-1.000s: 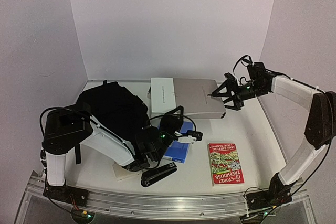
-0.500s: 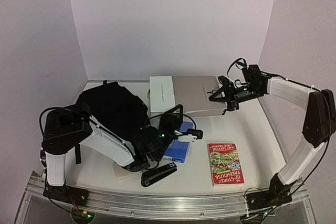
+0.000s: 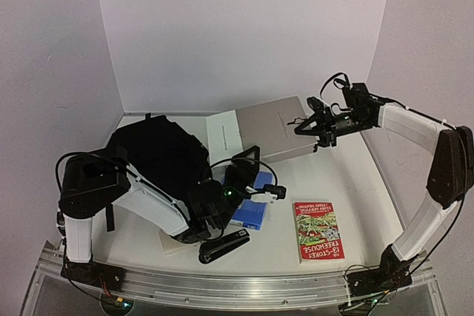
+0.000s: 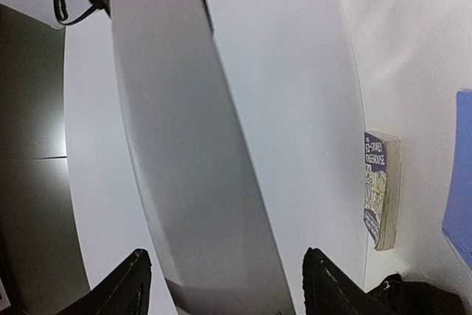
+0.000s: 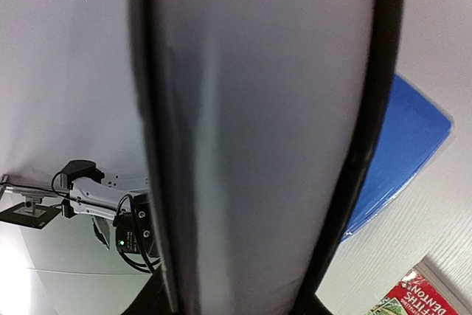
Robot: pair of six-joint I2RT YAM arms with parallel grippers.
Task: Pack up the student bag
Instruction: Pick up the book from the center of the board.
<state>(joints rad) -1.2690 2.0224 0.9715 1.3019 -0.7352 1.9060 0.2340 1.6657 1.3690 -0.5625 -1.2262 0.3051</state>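
Note:
The student bag (image 3: 157,149) lies black and slumped at the left of the table. A thick grey box has a white panel at its left end. Its right edge is raised off the table, so it tilts. My right gripper (image 3: 311,125) is shut on that raised edge; in the right wrist view the box (image 5: 258,145) fills the space between the black fingers (image 5: 144,145). My left gripper (image 3: 248,164) is low beside the bag, at the box's near edge. It is open, and the grey slab (image 4: 192,153) runs up between its fingertips (image 4: 136,278).
A blue notebook (image 3: 252,211) lies just right of the left wrist. A black stapler (image 3: 224,246) rests near the front edge. A red paperback (image 3: 315,229) sits at the front right. Walls close in the back and both sides.
The right gripper closed on the box's right edge and lifted it, tilting the box. The left gripper's jaws look unchanged; its arm stayed put.

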